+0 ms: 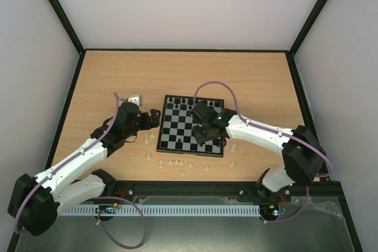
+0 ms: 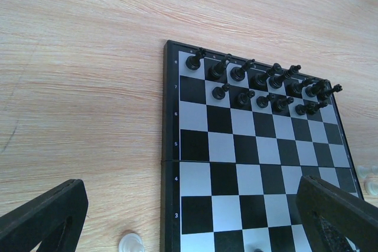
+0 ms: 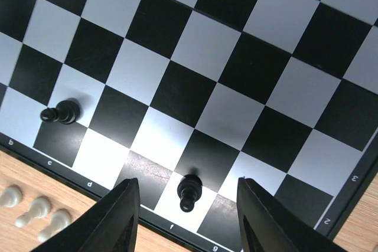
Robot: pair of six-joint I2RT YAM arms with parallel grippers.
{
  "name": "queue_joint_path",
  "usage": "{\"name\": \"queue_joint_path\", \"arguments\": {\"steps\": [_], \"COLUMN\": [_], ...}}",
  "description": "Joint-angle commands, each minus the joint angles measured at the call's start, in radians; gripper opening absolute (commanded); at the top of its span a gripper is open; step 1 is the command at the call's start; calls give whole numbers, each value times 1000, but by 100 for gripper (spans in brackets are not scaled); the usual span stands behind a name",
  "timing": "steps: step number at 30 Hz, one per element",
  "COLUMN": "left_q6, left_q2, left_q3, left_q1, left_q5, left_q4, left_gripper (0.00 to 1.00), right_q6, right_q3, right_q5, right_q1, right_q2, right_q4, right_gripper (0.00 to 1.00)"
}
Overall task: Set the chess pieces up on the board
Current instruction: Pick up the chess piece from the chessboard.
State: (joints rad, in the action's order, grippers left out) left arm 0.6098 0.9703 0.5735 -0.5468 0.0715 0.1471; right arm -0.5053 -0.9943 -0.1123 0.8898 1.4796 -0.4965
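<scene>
Plainly the black piece (image 3: 189, 193) stands upright between the spread fingers (image 3: 112, 222) of the right gripper (image 3: 186, 182) (neither touches it), on the board (image 3: 236, 69), in the edge row nearest the arms.

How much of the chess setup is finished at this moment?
Done: black pieces line the board's two far rows. In hand: the open right gripper straddles a stray black piece at the near edge. Left: a second stray, and the white pieces lying on the table.
</scene>
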Motion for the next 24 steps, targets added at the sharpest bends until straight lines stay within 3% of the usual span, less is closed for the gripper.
{"name": "queue_joint_path", "arguments": {"steps": [1, 17, 24], "left_q6": [1, 1, 2], "left_q2": [6, 27, 32], "left_q3": [24, 13, 12], "left_q1": [-2, -2, -2], "left_q5": [6, -1, -2], "left_q4": [-2, -23, -27], "left_gripper": [100, 100, 99], "right_q6": [-21, -18, -18], "right_q3": [8, 32, 39], "right_q5": [-19, 23, 27], "right_q1": [17, 29, 36], "right_q2": [41, 103, 109], "right_q4": [-63, -73, -75], "right_gripper": [45, 35, 25]}}
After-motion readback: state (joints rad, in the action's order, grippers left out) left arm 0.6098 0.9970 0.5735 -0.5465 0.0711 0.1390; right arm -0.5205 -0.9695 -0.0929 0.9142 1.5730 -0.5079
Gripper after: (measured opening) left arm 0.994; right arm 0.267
